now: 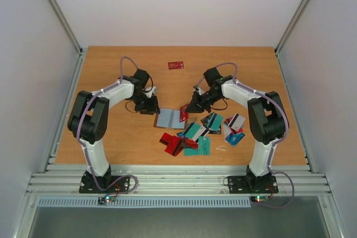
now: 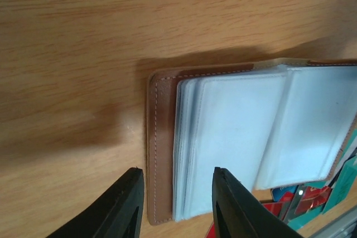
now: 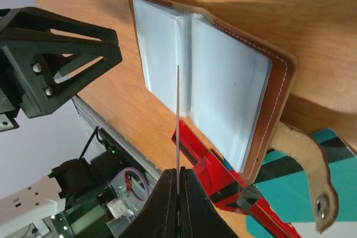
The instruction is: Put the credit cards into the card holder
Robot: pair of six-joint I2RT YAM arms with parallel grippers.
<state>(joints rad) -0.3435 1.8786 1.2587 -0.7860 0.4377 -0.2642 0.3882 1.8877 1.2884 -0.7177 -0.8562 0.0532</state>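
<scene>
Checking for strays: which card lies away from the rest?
The dark red card, alone at the far side of the table; the other cards cluster by the open card holder.

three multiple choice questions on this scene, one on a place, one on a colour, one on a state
1. Where does the lone dark red card lie?
A) far side of the table, alone
B) inside the holder
C) under the holder

2. The card holder has a cover that is:
A) black
B) brown
C) teal

3. The right gripper is:
A) wide open
B) out of view
C) shut on a thin card

Answers: 1 A, it sits alone near the far edge; 2 B, the stitched rim is brown; 3 C, the jaws pinch the card edge-on.
</scene>
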